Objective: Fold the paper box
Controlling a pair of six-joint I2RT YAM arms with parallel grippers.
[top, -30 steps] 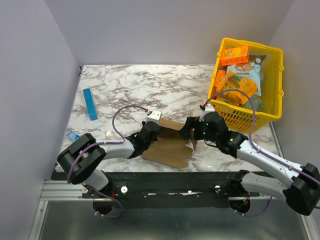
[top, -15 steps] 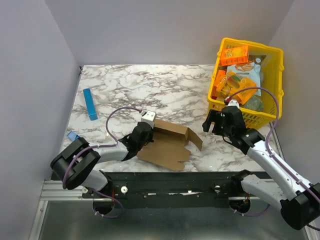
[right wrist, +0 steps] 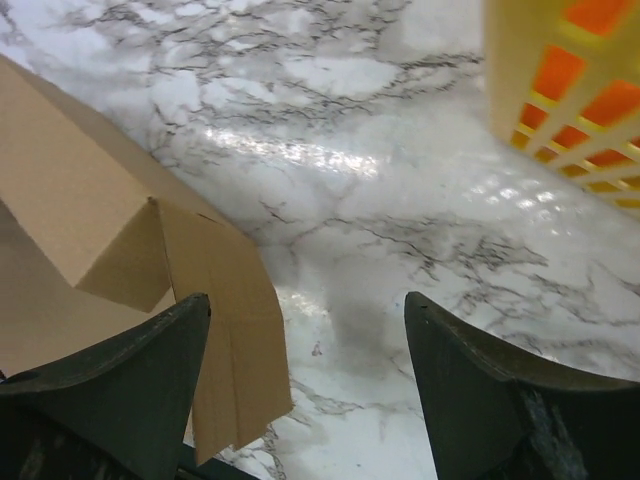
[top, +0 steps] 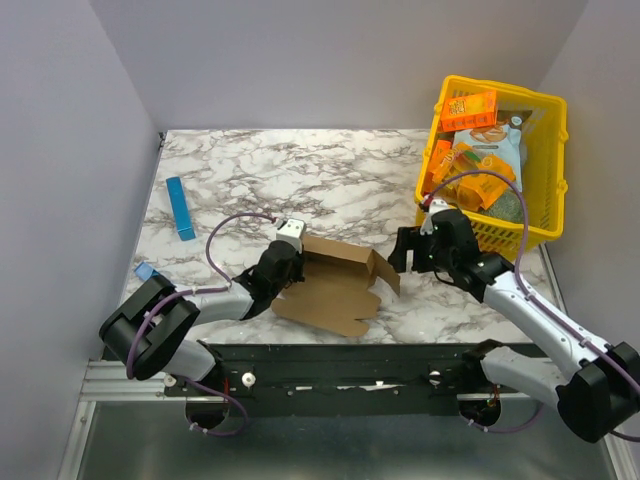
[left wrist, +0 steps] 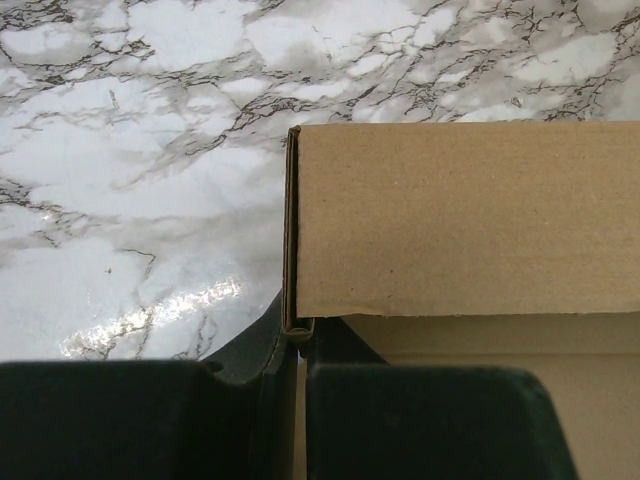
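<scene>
white marble-veined table (top: 340,175), plain pale lilac walls (top: 330,60) — aluminium rail (top: 110,380) in front

A robot lab test cell: plain grey walls (top: 60,150) box in a marble-patterned table (top: 340,170) with an aluminium rail (top: 105,378).

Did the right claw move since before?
Yes. The right gripper backed off the paper box toward the yellow basket, then eased partway back.
</scene>
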